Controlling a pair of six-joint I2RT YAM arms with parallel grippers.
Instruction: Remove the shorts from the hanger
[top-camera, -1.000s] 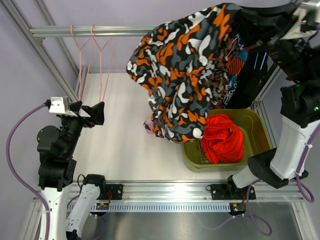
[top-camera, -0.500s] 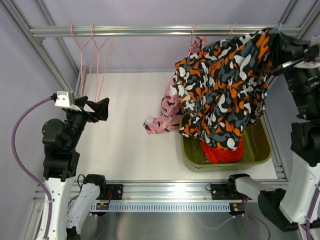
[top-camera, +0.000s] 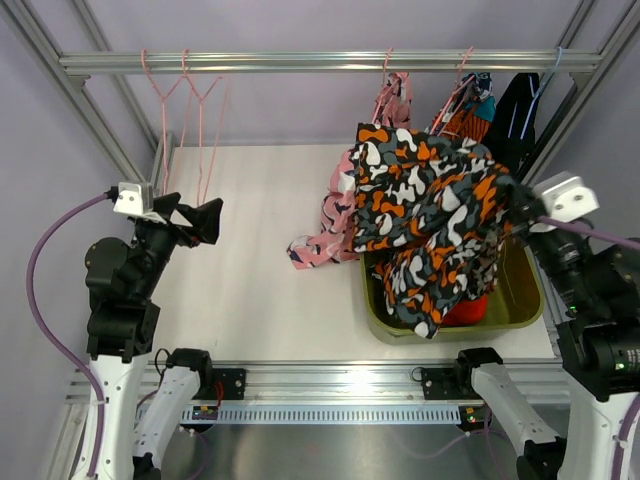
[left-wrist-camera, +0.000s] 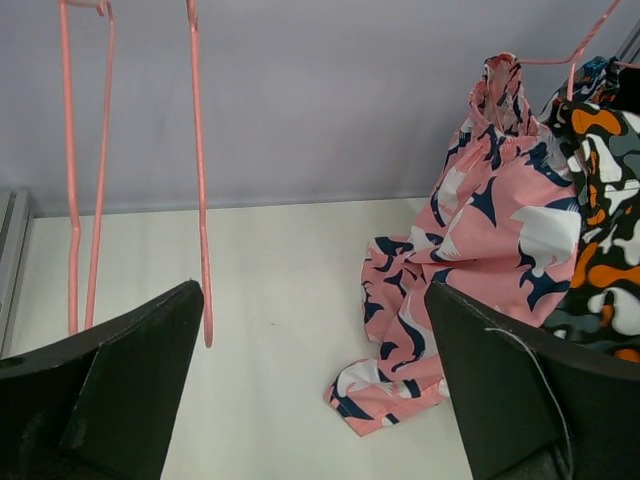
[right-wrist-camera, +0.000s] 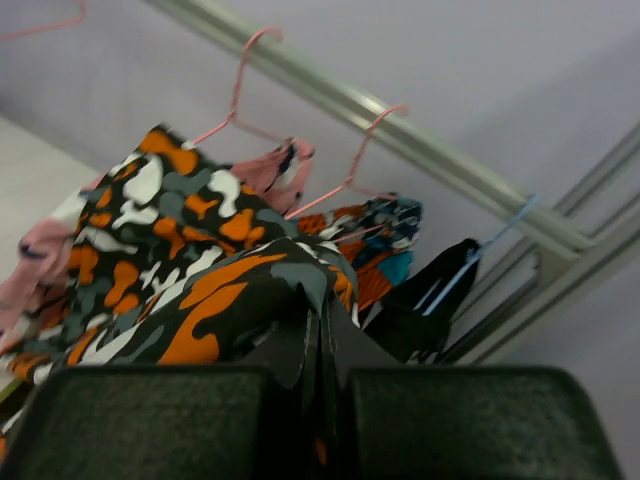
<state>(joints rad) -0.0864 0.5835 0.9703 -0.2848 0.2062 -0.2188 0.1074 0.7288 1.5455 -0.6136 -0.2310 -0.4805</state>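
Note:
My right gripper is shut on the camouflage shorts and holds them draped over the green bin; in the right wrist view the fabric bunches at my closed fingertips. Plain orange shorts lie in the bin, mostly covered. Pink printed shorts hang from a pink hanger and trail onto the table; they also show in the left wrist view. Teal-orange shorts and black shorts hang on the rail. My left gripper is open and empty, left of the pink shorts.
Empty pink hangers hang at the rail's left end, just ahead of my left gripper. The aluminium frame rail crosses the back, with slanted posts at both sides. A blue hanger holds the black shorts.
My right gripper has come down and toward the front with the camouflage shorts, off the rail and over the bin. The teal and black shorts are now uncovered. The left arm has barely moved.

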